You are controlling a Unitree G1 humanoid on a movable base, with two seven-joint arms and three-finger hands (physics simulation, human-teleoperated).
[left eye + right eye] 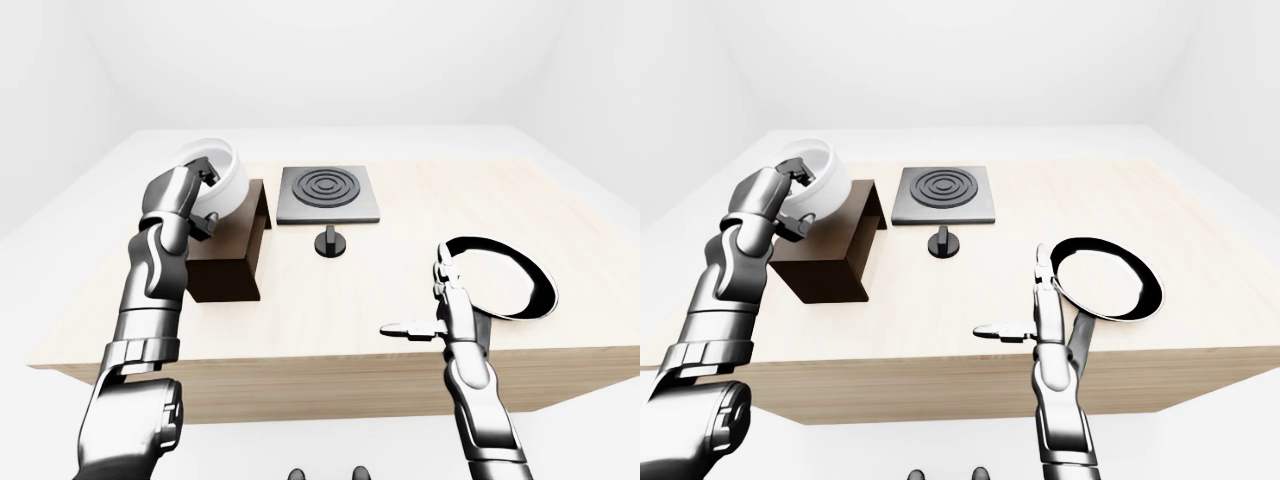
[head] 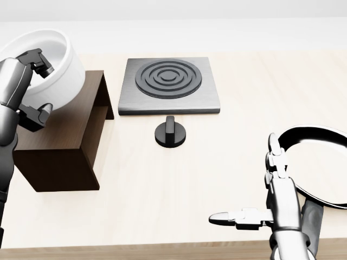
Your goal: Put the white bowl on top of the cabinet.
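The white bowl (image 2: 60,65) is tilted in my left hand (image 2: 37,86), whose fingers close over its rim. It is held over the far left end of the dark brown cabinet (image 2: 59,160), at the left of the head view. Whether the bowl touches the cabinet top I cannot tell. My right hand (image 2: 245,181) is open and empty at the lower right, one finger up and the thumb pointing left, just left of a black frying pan (image 2: 321,162).
A dark square hob plate with rings (image 2: 169,84) lies at the top middle of the wooden table (image 2: 217,157), with a black round knob (image 2: 171,133) just below it. The pan's handle (image 2: 312,216) runs down behind my right hand.
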